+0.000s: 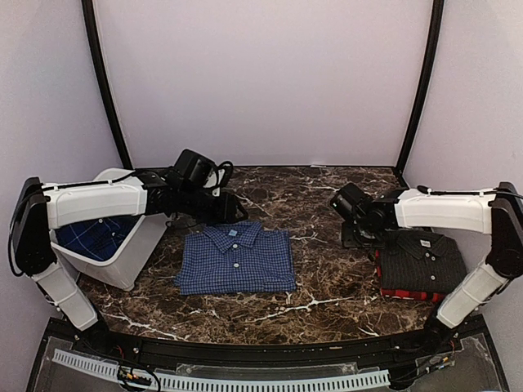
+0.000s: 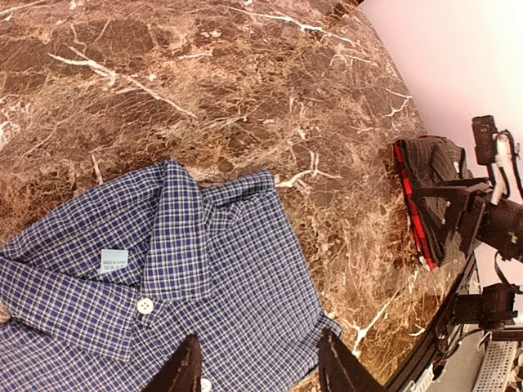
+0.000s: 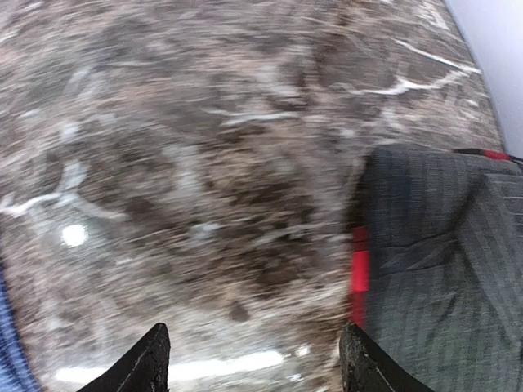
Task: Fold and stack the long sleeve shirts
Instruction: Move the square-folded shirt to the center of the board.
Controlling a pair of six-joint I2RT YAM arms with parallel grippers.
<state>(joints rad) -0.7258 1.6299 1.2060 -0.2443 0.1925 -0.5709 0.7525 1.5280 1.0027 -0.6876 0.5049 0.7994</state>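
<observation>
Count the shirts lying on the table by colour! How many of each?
Blue-and-white check shirt: 1
Black pinstripe shirt: 1
Red-and-black plaid shirt: 1, under the black one
Total: 3
Not counted: the blue cloth inside the white bin.

Blue-check shirt (image 1: 235,261) (black shirt (image 1: 422,260), perhaps pinstriped)

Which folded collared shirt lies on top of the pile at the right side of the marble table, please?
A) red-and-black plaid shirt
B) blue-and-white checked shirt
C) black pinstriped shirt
C: the black pinstriped cloth shirt lies uppermost, with the red-and-black plaid shirt showing only as an edge beneath it.
</observation>
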